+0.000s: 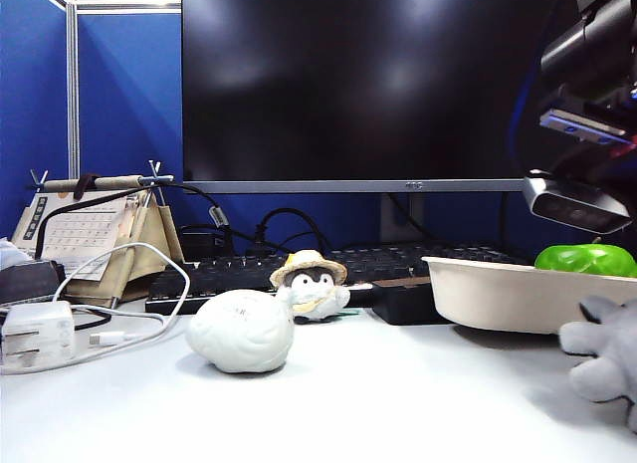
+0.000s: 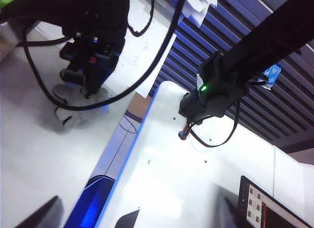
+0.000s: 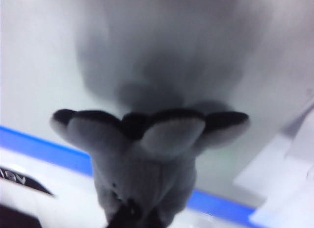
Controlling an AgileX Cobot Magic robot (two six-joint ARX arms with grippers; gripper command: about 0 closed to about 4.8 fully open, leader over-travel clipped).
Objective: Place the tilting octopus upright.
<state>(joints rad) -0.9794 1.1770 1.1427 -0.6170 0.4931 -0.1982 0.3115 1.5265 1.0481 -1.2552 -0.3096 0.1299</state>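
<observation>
The grey plush octopus (image 3: 147,154) fills the right wrist view, its stubby tentacles spread toward the white table and its head toward the camera. My right gripper (image 3: 135,219) is shut on that head; only the dark fingertips show. In the exterior view the octopus (image 1: 605,355) sits at the far right edge, low over the table, under the right arm's camera (image 1: 577,204). The left wrist view shows the right arm (image 2: 91,51) from afar with the octopus (image 2: 78,113) beneath it. My left gripper (image 2: 137,217) stands open and apart, over a white surface, holding nothing.
A white brain-shaped lump (image 1: 242,330) and a straw-hatted penguin plush (image 1: 311,284) sit mid-table. Behind are a keyboard (image 1: 229,274) and a monitor. A white bowl (image 1: 498,294) with a green object (image 1: 587,259) stands at right. A charger (image 1: 38,334), cables and a calendar (image 1: 80,234) are at left.
</observation>
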